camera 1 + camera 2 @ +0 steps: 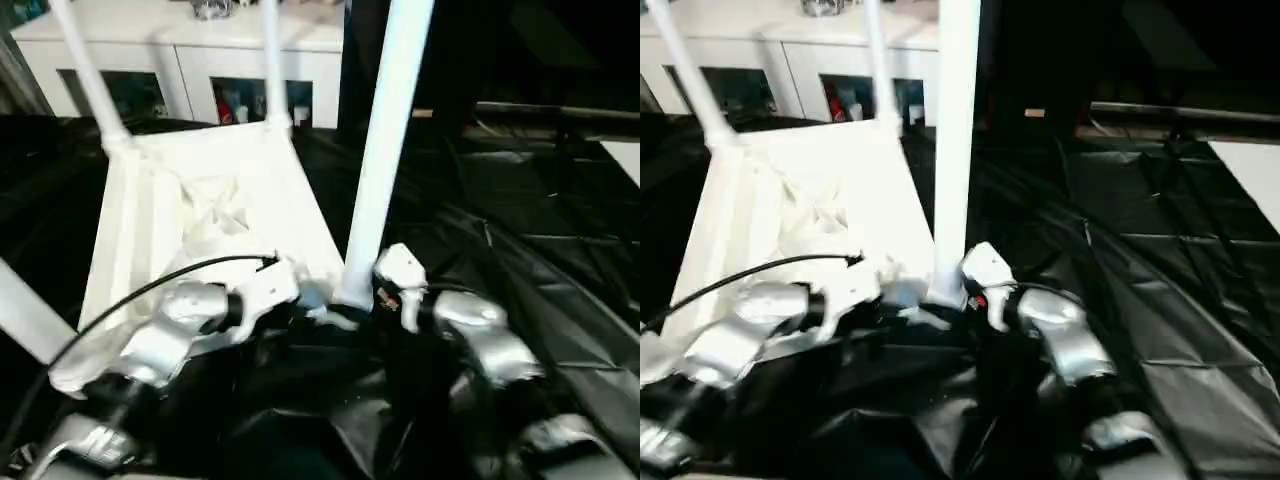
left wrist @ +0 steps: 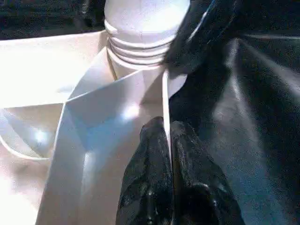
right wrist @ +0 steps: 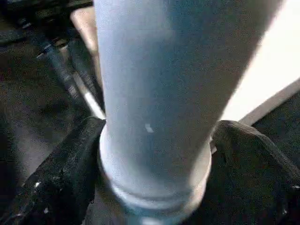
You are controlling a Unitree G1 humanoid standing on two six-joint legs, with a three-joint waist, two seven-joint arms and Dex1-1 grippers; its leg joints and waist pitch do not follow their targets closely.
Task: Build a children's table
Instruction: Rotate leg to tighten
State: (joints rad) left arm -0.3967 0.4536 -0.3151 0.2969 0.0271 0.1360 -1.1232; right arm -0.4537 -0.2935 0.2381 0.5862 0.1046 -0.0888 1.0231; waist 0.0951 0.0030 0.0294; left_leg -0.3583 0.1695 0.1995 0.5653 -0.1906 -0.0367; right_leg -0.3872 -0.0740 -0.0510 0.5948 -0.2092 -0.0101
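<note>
The tabletop [image 1: 260, 190] and its legs [image 1: 385, 150] look like smooth white plastic. Under them lies a glossy, creased black sheet [image 1: 540, 250]. The forearms [image 1: 480, 335] are shiny silver metal.

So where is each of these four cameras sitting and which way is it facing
Left eye: head, looking down at the upturned tabletop; both silver forearms show.
Right eye: same scene from slightly to the side, forearms too.
Left wrist: along the left tool, pinching the tabletop's edge beside a socket.
Right wrist: along the right tool, its fingers either side of the near leg.
Shared: that leg's base stands in both wrist views.
</note>
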